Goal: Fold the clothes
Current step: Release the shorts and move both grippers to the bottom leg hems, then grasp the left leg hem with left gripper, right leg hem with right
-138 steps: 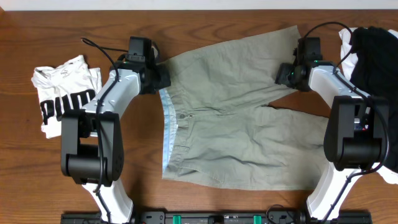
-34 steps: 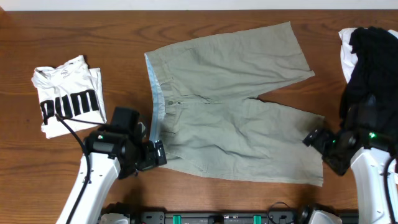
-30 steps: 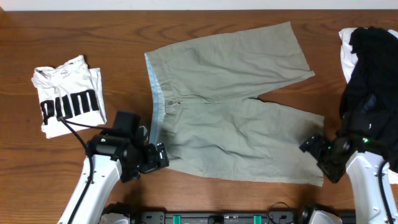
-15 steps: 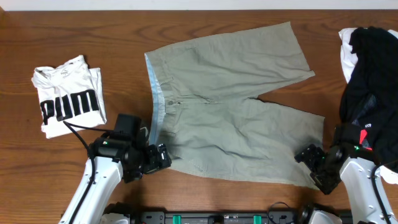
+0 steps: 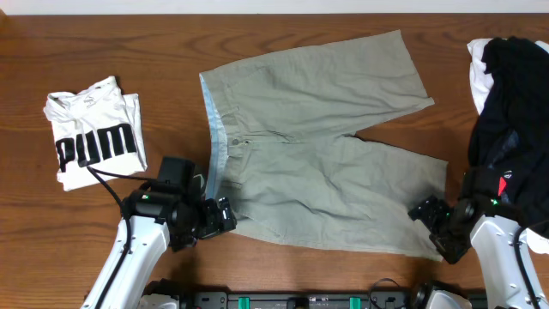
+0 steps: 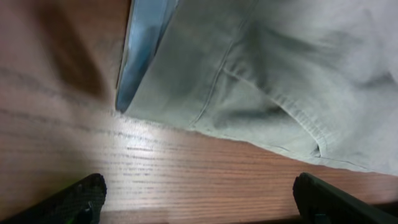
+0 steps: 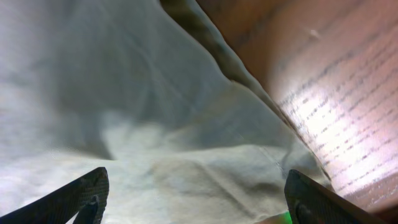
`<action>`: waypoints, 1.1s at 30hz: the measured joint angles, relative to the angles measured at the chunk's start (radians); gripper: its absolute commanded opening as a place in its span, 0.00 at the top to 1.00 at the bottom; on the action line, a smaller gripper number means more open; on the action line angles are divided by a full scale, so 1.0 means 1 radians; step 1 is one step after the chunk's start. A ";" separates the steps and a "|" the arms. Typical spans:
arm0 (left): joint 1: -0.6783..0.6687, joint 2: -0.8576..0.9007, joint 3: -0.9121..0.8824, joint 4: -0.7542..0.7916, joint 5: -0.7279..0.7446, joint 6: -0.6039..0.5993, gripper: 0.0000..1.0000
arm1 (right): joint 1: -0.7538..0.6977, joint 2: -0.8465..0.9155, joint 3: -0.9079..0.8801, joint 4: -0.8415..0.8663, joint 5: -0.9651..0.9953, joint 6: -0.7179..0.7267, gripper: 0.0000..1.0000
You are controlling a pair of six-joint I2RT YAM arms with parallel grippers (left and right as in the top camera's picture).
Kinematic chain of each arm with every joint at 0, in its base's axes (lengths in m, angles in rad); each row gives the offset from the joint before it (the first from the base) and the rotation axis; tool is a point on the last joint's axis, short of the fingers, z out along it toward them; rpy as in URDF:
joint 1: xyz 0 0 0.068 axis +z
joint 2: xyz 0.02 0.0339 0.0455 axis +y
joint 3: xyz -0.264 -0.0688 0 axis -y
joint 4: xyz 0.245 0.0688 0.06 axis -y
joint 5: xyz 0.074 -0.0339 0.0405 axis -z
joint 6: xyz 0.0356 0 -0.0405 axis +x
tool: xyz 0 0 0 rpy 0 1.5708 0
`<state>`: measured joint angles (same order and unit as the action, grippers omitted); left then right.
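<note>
The left claw sits at the near edge of the table. Its jaws are wide open and hold nothing. Just past it is the near left corner of the shorts, where the blue waist band ends. In the left wrist view that corner lies a little ahead of the fingers, with bare wood between. The right claw is at the near right corner, by the hem of the near leg. It is wide open too and grips nothing, and in its own view the cloth fills the space between its fingers. The shorts lie flat in the middle of the table. The waist is on the left and the two legs run out to the right, so the long way goes left to right. Each claw is close to its own near corner, and the rest of the shorts lies away from both, toward the far side. I think the next move is to pinch both near corners and carry them over onto the far leg.
</note>
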<state>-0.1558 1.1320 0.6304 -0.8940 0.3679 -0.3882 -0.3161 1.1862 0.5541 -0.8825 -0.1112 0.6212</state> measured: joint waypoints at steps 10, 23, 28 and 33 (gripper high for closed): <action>0.000 0.000 -0.049 0.035 0.042 -0.166 0.01 | 0.000 0.000 0.006 0.010 0.000 -0.001 0.11; 0.000 0.031 -0.049 0.122 0.036 -0.384 0.13 | 0.000 0.000 0.006 0.009 0.000 -0.018 0.11; 0.000 0.097 -0.049 0.154 0.024 -0.414 0.13 | 0.000 0.000 0.006 0.010 0.000 -0.024 0.11; 0.000 0.180 -0.049 0.239 0.018 -0.427 0.13 | 0.000 0.000 0.006 0.011 0.000 -0.027 0.11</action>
<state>-0.1558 1.3117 0.5816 -0.6548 0.3855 -0.8150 -0.3161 1.1862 0.5602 -0.8719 -0.1116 0.5945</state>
